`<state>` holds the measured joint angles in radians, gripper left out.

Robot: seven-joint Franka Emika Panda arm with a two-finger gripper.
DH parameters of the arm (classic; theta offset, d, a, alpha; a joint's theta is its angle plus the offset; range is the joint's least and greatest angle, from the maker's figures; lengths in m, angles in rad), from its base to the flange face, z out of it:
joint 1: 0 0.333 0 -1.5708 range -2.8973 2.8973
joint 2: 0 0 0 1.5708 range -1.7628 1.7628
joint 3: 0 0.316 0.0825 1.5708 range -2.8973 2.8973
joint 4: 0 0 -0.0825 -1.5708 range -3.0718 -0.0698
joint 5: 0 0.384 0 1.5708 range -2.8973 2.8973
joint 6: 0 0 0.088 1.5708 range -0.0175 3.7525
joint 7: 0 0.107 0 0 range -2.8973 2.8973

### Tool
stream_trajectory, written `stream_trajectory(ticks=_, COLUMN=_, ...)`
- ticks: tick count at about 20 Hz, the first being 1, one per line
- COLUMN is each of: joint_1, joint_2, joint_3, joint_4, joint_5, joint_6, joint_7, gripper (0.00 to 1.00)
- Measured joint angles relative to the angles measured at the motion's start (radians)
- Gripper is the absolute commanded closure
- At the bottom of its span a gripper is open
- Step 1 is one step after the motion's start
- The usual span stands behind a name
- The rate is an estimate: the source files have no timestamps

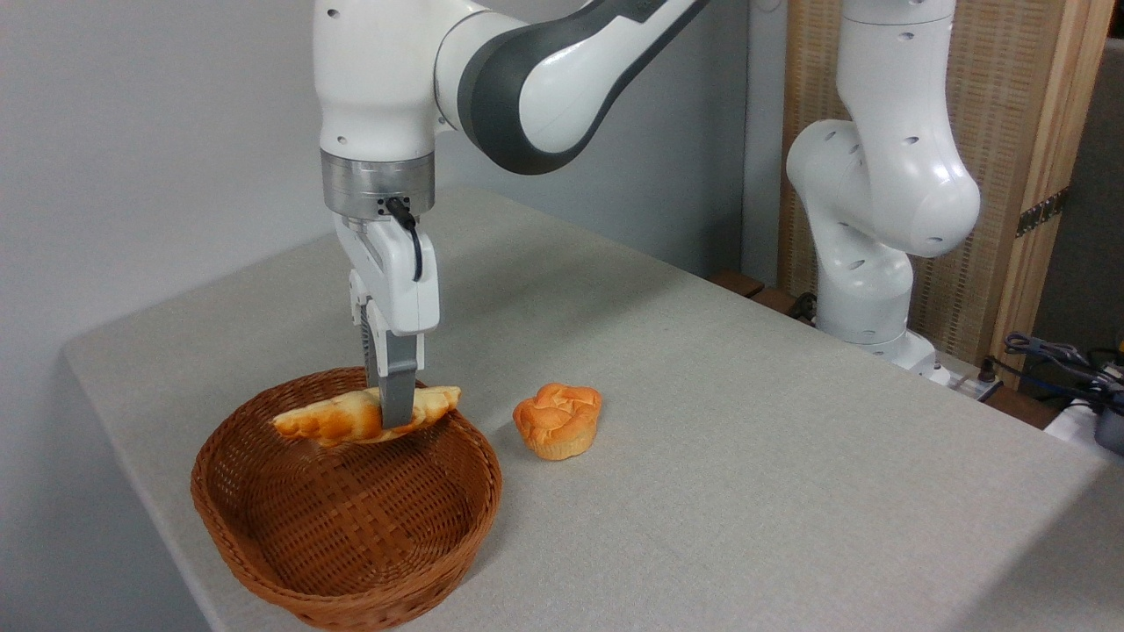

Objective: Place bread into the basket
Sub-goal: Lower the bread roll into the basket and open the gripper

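Observation:
The long golden-orange bread (334, 420) with pointed ends hangs level in the air, held across its middle. My gripper (394, 412) is starting to open on it, pointing straight down, and the front finger (396, 386) covers part of the loaf. Below it stands the oval reddish-brown wicker basket (263, 562) at the table's front left corner. The bread is over the far half of the basket, above rim height and clear of the basket's floor, with its right tip reaching out past the far rim.
A small round orange muffin-shaped bun (558, 420) sits on the grey table (746, 439) just right of the basket. The arm's white base (865, 290) stands at the far right edge. Cables (1067, 364) lie beyond the table on the right.

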<state>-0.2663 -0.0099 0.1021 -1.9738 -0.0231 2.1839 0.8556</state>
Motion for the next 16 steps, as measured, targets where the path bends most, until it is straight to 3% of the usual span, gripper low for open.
stream_trajectory(ticks=10, joint_1=0.003, joint_2=-0.006, joint_3=0.01, joint_4=0.009, joint_5=-0.002, joint_6=-0.003, joint_7=-0.045, gripper=0.0)
stream_trajectory(ticks=16, joint_1=0.003, joint_2=-0.044, joint_3=0.042, joint_4=0.019, joint_5=-0.002, joint_6=-0.164, joint_7=-0.117, gripper=0.0)
